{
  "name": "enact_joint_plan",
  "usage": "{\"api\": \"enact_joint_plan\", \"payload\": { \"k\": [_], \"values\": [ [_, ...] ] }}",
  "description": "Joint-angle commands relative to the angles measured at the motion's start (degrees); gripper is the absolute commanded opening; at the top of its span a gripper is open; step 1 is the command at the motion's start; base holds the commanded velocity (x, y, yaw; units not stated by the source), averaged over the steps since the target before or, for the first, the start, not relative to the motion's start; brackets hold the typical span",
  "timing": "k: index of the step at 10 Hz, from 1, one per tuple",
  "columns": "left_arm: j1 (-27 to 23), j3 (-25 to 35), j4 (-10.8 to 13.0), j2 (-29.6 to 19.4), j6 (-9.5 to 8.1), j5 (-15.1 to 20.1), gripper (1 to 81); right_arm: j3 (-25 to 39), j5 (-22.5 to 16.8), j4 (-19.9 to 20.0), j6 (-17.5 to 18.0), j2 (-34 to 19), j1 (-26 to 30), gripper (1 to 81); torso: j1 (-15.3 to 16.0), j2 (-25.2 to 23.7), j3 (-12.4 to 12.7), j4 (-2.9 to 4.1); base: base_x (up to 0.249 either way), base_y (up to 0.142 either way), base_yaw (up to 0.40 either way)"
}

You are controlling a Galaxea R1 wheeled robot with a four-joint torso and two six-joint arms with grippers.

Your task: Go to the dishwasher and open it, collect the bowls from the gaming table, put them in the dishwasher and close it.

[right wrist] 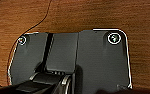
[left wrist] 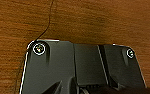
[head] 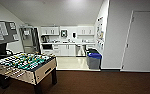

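The dishwasher [head: 80, 50] is a silver-grey front set among white cabinets in the kitchenette at the far end of the room. Its door looks shut. It stands several metres ahead of me, past the pale kitchen floor [head: 71, 62]. The gaming table is in view on the left, but no bowls can be made out. Both wrist views look down over the robot's dark plate onto brown floor [left wrist: 91, 20] [right wrist: 91, 15].
A table-football table [head: 26, 65] with a green field stands close on my left. A grey bin with a blue lid [head: 94, 59] sits by the wall corner, right of the way into the kitchenette. A white door [head: 142, 42] is on the right. Brown floor [head: 103, 82] lies ahead.
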Motion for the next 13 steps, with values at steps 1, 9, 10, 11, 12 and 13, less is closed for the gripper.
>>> {"api": "enact_joint_plan", "payload": {
  "k": [1,9,10,11,12,13],
  "values": [
    [-4.2,0.3,0.6,0.4,0.33,1.9,81.1,0.2,-2.2,-0.1,0.0,0.2,3.9,81.1,0.0,0.0,0.0,0.0,0.107,0.0,0.0],
    [-4.2,0.3,0.8,0.4,0.33,1.9,81.1,0.4,-2.0,-0.1,0.1,0.6,3.5,81.1,0.0,0.0,0.0,0.0,0.136,0.0,0.0],
    [-4.1,0.3,0.7,0.3,0.33,1.9,81.1,0.2,-2.0,-0.1,0.1,0.6,3.6,81.1,0.0,0.0,0.0,0.0,0.147,0.0,0.0],
    [-4.2,0.3,0.7,0.3,0.33,1.9,81.1,0.2,-2.0,-0.1,0.1,0.6,3.7,81.1,0.0,0.0,0.0,0.0,0.147,0.0,0.0],
    [-4.2,0.3,0.7,0.3,0.33,1.9,81.1,0.1,-2.0,-0.1,0.1,0.5,3.8,81.1,0.0,0.0,0.0,0.0,0.147,0.0,0.0],
    [-4.2,0.3,0.7,0.4,0.33,2.0,81.1,0.1,-2.0,-0.1,0.1,0.5,3.8,81.1,0.0,0.0,0.0,0.0,0.147,0.0,0.0]
  ]
}}
